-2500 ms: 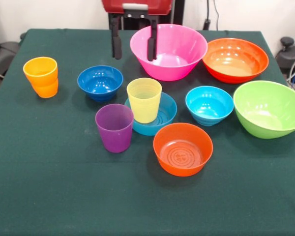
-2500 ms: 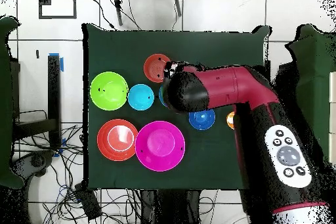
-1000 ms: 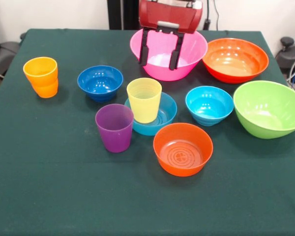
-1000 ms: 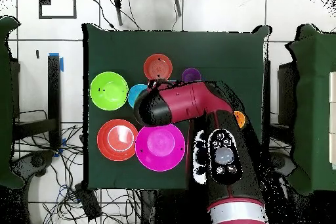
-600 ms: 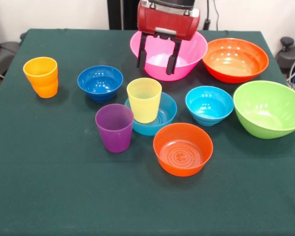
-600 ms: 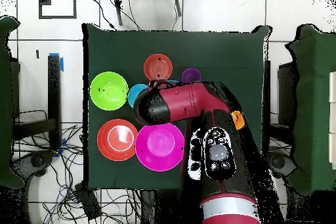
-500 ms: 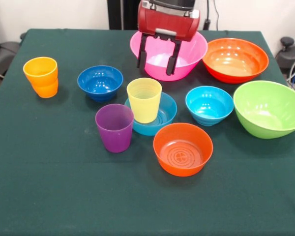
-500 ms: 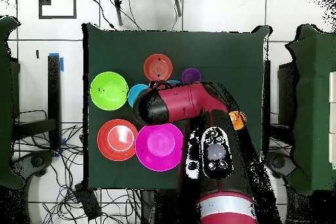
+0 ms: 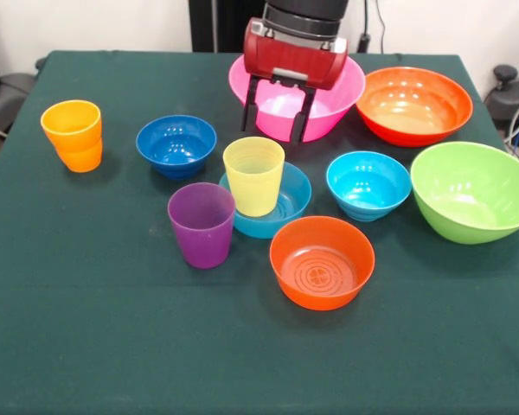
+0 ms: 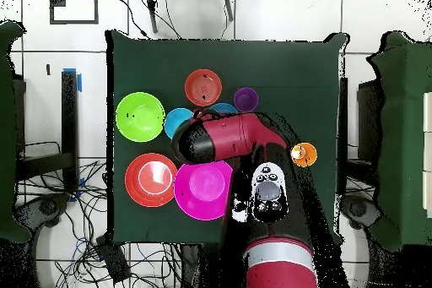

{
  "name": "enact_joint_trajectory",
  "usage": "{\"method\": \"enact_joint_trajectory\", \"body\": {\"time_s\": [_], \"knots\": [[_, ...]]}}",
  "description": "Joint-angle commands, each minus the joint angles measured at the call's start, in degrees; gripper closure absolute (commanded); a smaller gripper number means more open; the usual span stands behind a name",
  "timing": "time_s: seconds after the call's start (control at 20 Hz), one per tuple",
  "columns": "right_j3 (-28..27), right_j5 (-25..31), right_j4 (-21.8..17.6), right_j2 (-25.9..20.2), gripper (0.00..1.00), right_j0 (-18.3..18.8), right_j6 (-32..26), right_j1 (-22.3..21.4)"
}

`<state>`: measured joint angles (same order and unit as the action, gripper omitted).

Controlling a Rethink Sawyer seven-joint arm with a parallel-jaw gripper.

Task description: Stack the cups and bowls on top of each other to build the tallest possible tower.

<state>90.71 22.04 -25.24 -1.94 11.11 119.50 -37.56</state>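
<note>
In the front view my gripper [image 9: 272, 130] hangs open and empty in front of the pink large bowl [image 9: 333, 86], just behind the yellow cup [image 9: 253, 175]. That cup stands upright in the mid-blue small bowl [image 9: 287, 206], forming the tower. The purple cup [image 9: 201, 225] stands beside it, the orange cup [image 9: 73, 136] far left. Around them sit the dark blue [image 9: 176, 144], cyan [image 9: 368, 184] and orange-red [image 9: 321, 262] small bowls. In the overhead view my arm [image 10: 221, 137] hides the tower; the purple cup [image 10: 245, 98] and orange cup [image 10: 304, 154] show.
An orange-red large bowl [image 9: 413, 104] and a lime green large bowl [image 9: 471, 190] sit at the right. Overhead, the lime green bowl [image 10: 140, 116], orange-red large bowl [image 10: 150, 179] and pink bowl [image 10: 202, 190] line the table's left side. Dark green cloth [image 9: 112, 328] covers the table.
The gripper has swung from the dark blue bowl's side over to the pink bowl's front, then come lower and closer to the yellow cup. Cups and bowls have not moved.
</note>
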Motion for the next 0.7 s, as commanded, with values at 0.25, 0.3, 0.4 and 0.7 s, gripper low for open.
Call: {"method": "enact_joint_trajectory", "body": {"time_s": [0.25, 0.3, 0.4, 0.7], "knots": [[0.05, 0.98, 6.38, -3.26, 0.00, 0.90, 6.43, 0.31], [-0.25, 1.80, 7.43, -4.09, 0.00, 1.23, 6.02, 0.21], [-1.25, 2.54, 8.55, -3.95, 0.00, 0.72, 5.99, 0.37], [-3.72, 3.24, 10.40, -3.21, 0.00, 0.47, 4.15, 1.73]]}}
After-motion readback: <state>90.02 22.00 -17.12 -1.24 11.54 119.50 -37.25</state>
